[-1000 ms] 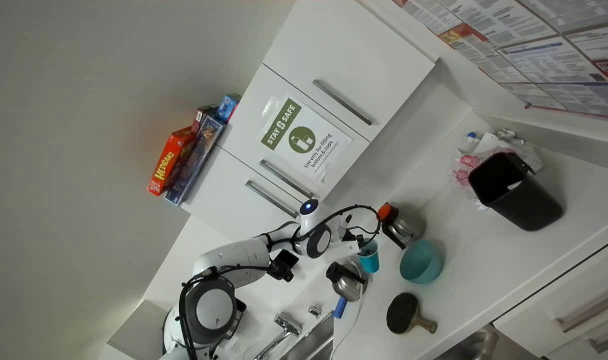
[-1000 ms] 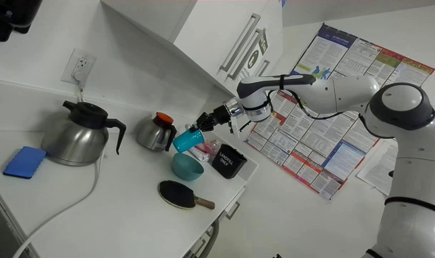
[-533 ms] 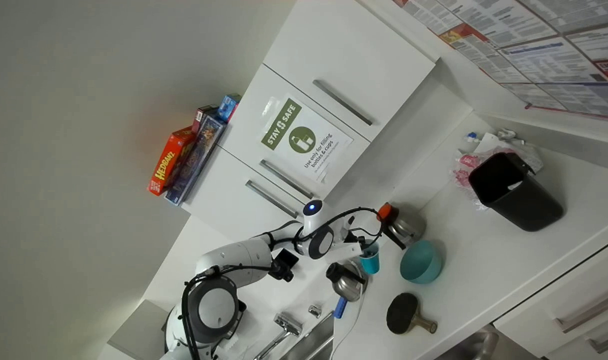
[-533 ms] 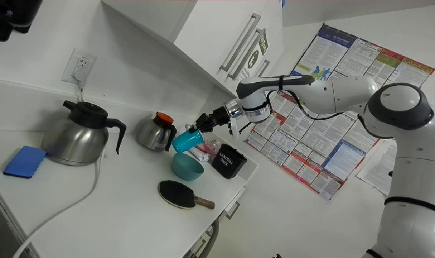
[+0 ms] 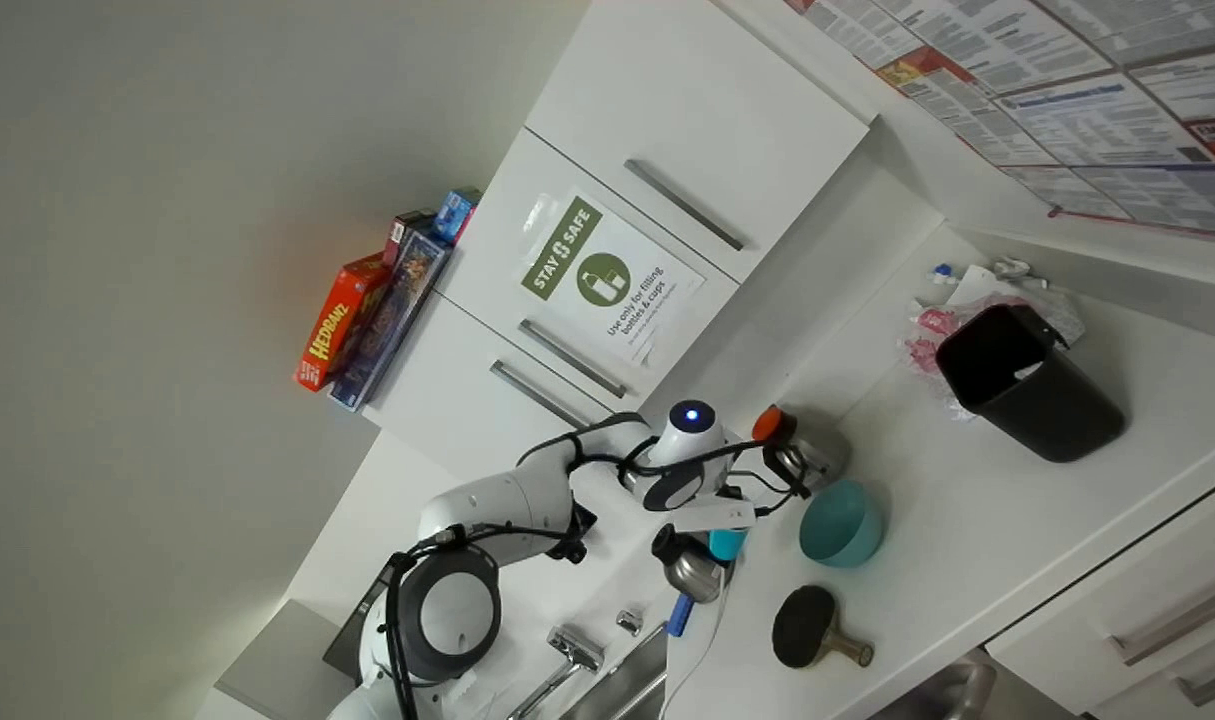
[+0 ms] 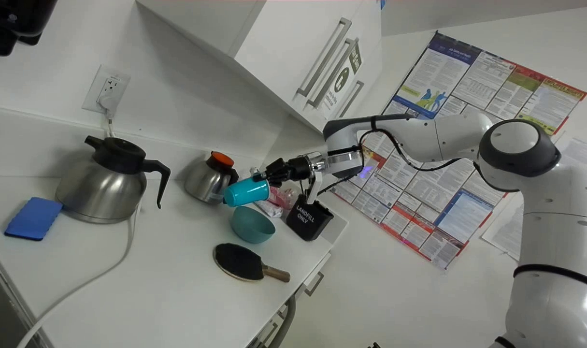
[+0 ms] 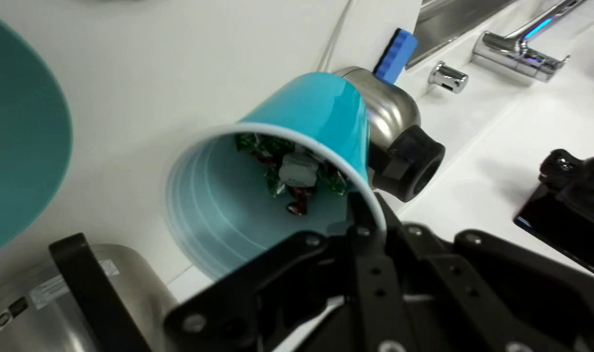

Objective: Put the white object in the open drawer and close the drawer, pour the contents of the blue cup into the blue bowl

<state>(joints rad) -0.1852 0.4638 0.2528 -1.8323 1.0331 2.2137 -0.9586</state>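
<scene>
The white counter (image 6: 172, 290) spreads beneath the gripper (image 7: 372, 208), its bare surface likely allowing a sideways carry. An orange-lidded carafe (image 6: 207, 180) stands near, to one side, and could crowd that swing. The blue bowl (image 7: 18, 137) sits below on the same side, mouth up, the counter's edge farther out. The blue cup (image 7: 316, 102), tilted well over and apart from the bowl, is in the gripper, whose fingers are closed on its wall at the rim, one inside, one outside. Its plastic is likely light, smooth and slightly flexible; the rim pinch suits, though the cup may pivot. Wrapped sweets (image 7: 297, 169) lie inside, beyond the fingertips.
</scene>
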